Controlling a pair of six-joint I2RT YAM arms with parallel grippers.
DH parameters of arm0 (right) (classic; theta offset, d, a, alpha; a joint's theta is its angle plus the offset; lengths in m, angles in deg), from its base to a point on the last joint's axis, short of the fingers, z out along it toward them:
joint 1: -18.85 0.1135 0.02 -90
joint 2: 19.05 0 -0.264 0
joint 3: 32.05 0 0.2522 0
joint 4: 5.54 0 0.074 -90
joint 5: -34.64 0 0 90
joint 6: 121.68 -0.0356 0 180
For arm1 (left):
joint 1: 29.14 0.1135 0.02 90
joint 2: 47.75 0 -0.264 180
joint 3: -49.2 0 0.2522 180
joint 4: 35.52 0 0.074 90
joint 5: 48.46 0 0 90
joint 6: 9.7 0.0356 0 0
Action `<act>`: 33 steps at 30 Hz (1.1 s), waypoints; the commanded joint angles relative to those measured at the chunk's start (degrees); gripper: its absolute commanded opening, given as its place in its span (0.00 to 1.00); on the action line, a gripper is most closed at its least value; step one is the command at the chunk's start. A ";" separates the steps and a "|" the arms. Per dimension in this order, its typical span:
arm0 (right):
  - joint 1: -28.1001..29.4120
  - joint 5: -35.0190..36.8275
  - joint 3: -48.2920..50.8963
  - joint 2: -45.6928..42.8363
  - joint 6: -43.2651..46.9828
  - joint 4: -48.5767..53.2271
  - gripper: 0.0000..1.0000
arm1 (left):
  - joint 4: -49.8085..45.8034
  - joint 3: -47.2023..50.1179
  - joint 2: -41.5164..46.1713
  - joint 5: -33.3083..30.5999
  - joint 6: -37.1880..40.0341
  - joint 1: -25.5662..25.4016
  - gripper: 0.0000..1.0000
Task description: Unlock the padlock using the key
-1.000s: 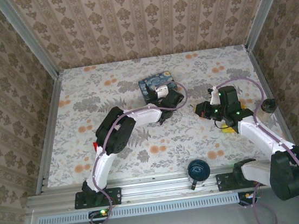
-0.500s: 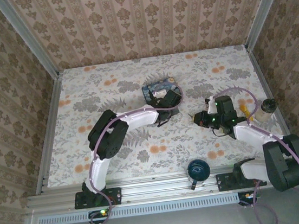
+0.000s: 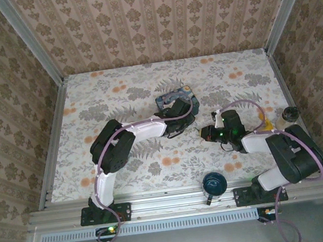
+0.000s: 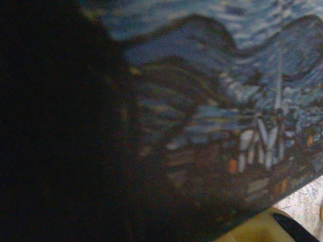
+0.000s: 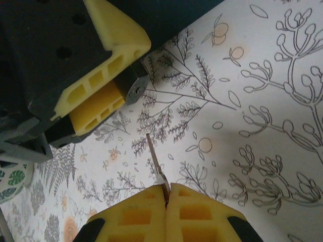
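The right gripper (image 5: 166, 190) is pinching the key (image 5: 155, 161) between pressed-together jaws, the thin blade pointing toward the padlock (image 5: 135, 91).
The left gripper (image 5: 128, 75) is clamping the small dark padlock in its jaws, grey end facing the key tip across a gap over the flowered table (image 5: 262, 126), close by the starry-night tin (image 4: 227, 101).

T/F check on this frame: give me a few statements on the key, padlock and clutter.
1. The right fingers are shut on the key. True.
2. The key is already in the padlock. False: its tip stops short of it, with a gap between them.
3. A blue mug stands at the near edge of the table. True.
4. The starry tin sits beside the mug. False: it lies farther back, mid-table.
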 commanded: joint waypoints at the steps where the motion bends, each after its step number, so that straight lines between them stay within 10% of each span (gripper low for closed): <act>1: 0.34 2.65 0.47 1.73 -0.84 -6.66 0.00 | 2.71 0.76 2.06 2.70 -3.88 0.20 0.00; 33: 0.32 1.68 -0.45 7.04 -3.47 -14.76 0.00 | 5.81 2.16 1.10 5.07 -5.90 0.51 0.00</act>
